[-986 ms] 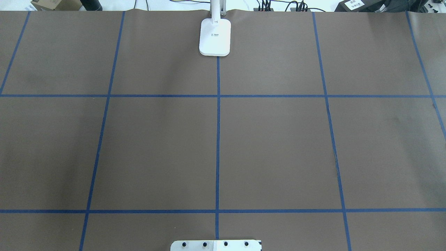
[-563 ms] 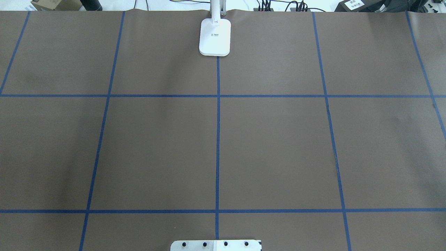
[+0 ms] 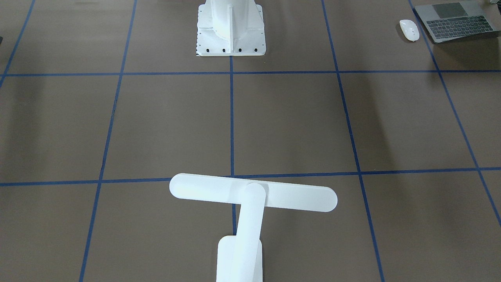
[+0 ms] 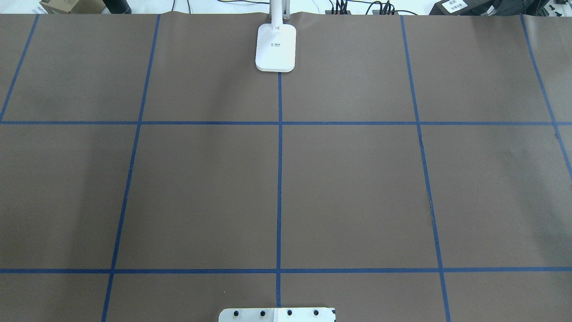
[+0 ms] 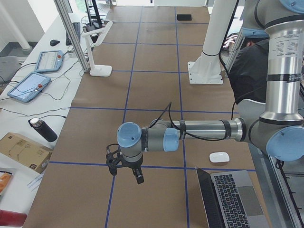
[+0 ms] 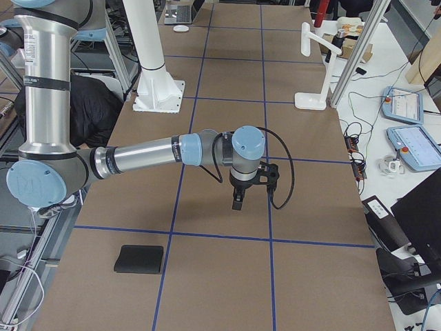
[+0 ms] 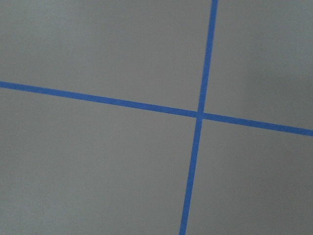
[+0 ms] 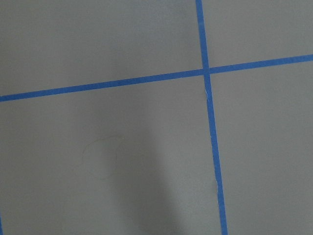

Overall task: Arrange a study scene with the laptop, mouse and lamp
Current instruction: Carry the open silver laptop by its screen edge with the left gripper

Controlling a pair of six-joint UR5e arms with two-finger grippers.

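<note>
I see a brown table (image 4: 357,179) crossed by a grid of blue tape lines (image 4: 279,179). The lamp (image 3: 250,194) and mouse (image 3: 409,29) are plain white. The laptop (image 3: 454,21) is dark grey with black keys. The mat (image 6: 139,259) is black.

The lamp (image 4: 275,49) base carries a small grey printed line, too small to read.

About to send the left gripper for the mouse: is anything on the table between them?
Nothing visible does. The left gripper hangs over bare brown paper, and the stretch from it to the mouse holds only blue tape lines. The laptop lies beside the mouse, apart from it, off that path.
</note>
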